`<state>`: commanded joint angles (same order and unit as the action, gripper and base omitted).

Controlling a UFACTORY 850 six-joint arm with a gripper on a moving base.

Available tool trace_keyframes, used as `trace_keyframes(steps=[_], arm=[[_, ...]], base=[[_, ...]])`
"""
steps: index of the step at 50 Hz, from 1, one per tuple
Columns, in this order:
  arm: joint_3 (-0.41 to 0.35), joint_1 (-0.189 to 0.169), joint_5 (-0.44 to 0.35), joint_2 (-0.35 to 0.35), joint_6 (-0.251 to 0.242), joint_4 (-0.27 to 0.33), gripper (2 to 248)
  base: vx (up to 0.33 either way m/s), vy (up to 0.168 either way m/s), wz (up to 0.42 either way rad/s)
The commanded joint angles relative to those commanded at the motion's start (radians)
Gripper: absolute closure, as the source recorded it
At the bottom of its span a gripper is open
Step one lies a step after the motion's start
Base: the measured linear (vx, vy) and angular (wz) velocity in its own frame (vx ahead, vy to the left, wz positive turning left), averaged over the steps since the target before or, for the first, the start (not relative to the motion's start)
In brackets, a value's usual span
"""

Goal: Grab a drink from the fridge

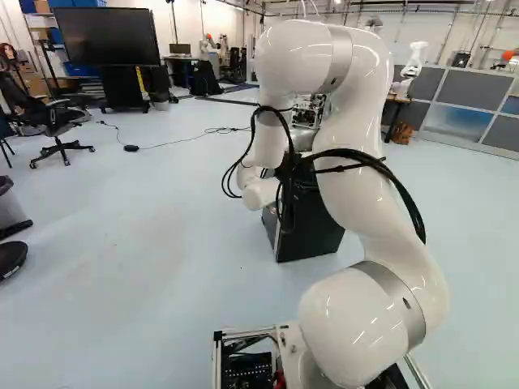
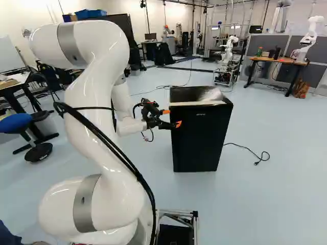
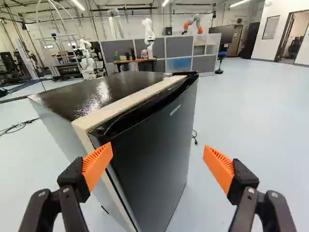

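Note:
In the right base view my gripper (image 2: pixel 172 118) is at the near side of the small black fridge (image 2: pixel 200 138), around the upper part of its body. The fridge (image 1: pixel 312 235) is partly behind my arm in the left base view. Seen from the wrist, the gripper (image 3: pixel 158 152) is open, its orange pads wide apart. The dark fridge door (image 3: pixel 154 145) lies between and beyond the fingers and appears closed against the pale front frame (image 3: pixel 120 106). One finger overlaps the near vertical edge; the other stands out over the floor. Contact cannot be told. No drink shows.
A cable (image 2: pixel 250 153) lies on the floor beside the fridge. Another robot (image 2: pixel 229 51) stands behind it, and a wooden table (image 2: pixel 276 60) carries another. A stool (image 2: pixel 30 138) and a desk (image 2: pixel 15 84) are at the left of the right base view. An office chair (image 1: pixel 55 121) stands farther off.

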<state>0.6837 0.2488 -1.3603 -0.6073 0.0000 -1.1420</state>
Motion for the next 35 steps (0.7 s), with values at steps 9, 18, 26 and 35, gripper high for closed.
trace_keyframes(steps=[9,18,26,35], arm=[[-0.053,0.005,0.000,0.030,0.000,0.000,3],[-0.106,0.023,0.000,0.061,0.000,0.000,3],[-0.136,0.055,0.000,0.078,0.000,0.000,3],[-0.147,0.092,0.000,0.085,0.000,0.000,3]], base=[[0.000,0.000,0.000],[0.000,0.000,0.000],[0.000,0.000,0.000],[0.000,0.000,0.000]])
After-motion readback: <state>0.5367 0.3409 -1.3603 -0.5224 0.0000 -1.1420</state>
